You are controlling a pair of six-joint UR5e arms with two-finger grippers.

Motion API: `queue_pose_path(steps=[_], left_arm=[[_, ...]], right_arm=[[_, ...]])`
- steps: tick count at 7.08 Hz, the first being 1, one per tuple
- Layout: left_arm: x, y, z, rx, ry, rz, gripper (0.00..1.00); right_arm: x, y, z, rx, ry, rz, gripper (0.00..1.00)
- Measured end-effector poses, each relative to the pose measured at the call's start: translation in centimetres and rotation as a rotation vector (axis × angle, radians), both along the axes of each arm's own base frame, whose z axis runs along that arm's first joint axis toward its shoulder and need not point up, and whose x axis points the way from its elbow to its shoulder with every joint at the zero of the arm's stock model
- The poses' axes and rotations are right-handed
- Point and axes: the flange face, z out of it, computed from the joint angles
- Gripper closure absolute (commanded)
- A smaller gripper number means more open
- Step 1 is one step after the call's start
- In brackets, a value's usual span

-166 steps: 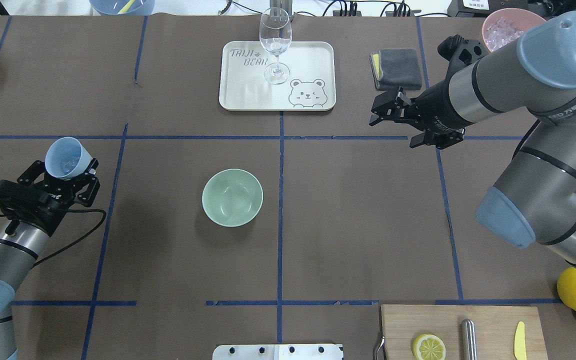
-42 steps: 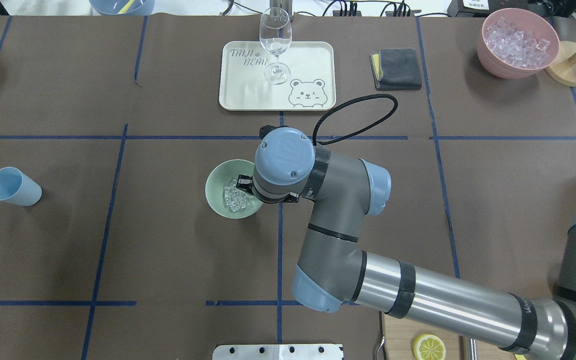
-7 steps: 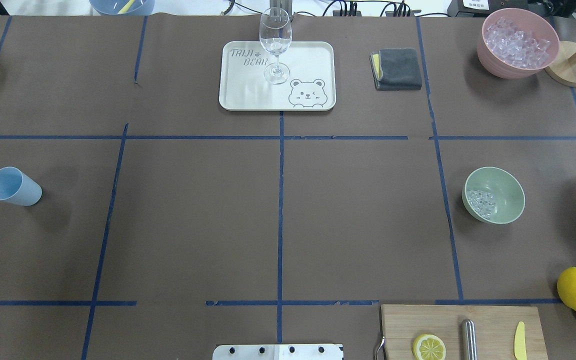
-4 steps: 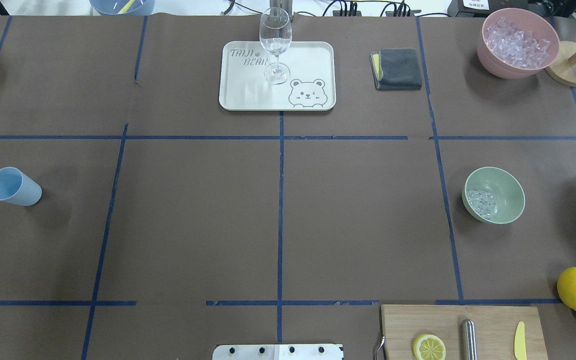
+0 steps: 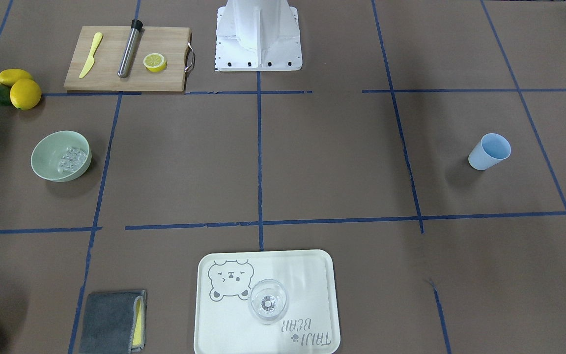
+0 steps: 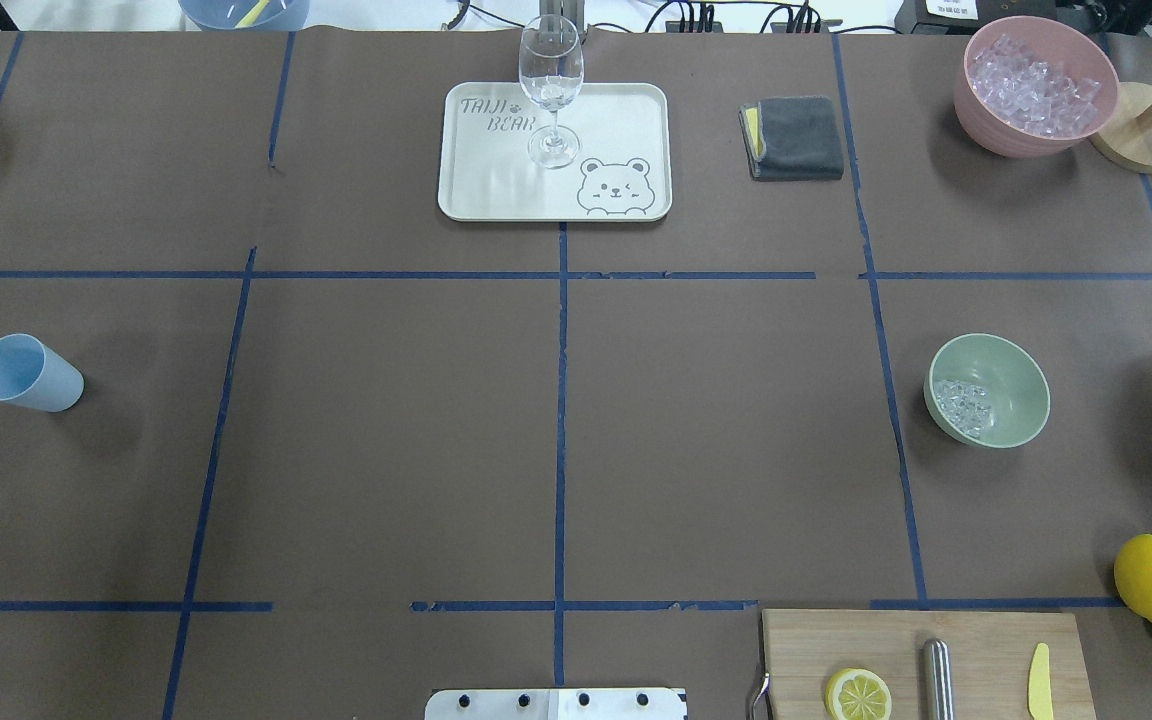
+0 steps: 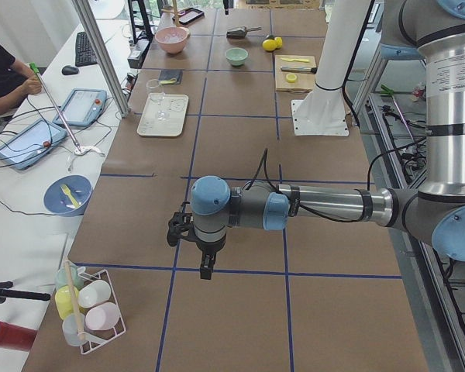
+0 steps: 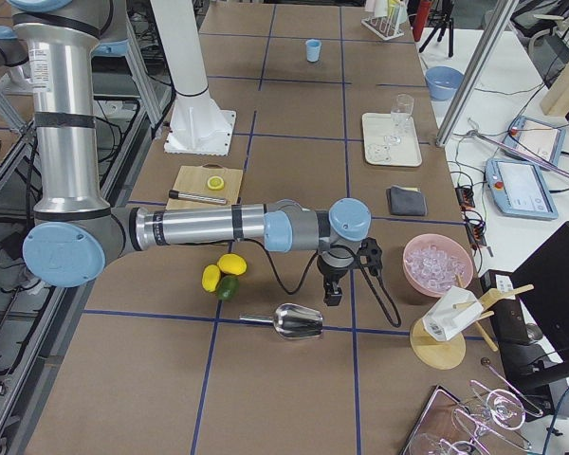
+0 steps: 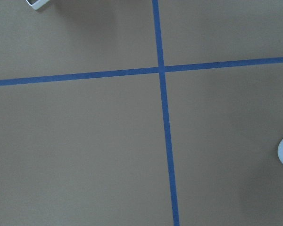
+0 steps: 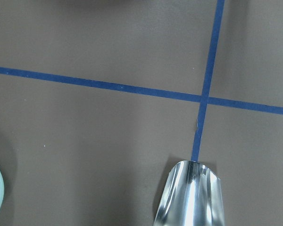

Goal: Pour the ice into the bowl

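Overhead exterior, tray [image 6: 496, 190]: cream, wine glass [image 6: 550, 90] standing on it.
Left gripper [image 7: 205, 267]: far off tray's left; jaws, can't tell.
Right gripper [image 8: 332, 289]: far off tray's right; jaws, can't tell.
Bowl [image 6: 1021, 385]: upright, right of tray, nearer robot.
Ice [image 6: 964, 405]: heaped inside bowl.

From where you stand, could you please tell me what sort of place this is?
Most likely a robotics lab staged as a drinks bench: blue tape grids the papered table, a person sits at tablets beside it, and props include a wine glass and a bowl of ice.
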Motion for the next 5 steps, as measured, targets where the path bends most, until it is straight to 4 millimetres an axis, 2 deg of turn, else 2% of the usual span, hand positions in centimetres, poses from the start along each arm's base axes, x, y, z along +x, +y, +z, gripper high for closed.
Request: queue_pose_path(steps=[2,5], left_arm=[[-0.14,-0.25,0.4,-0.01,-0.012,-0.001,0.0],[-0.05,0.54,1.05,-0.016,-0.009,0.002,0.0]], right_arm=[[-0.13,-0.09,-0.02,-0.006,-0.007,0.0,0.0],[-0.36,0.41,0.6,-0.046,-0.01,0.018,0.0]])
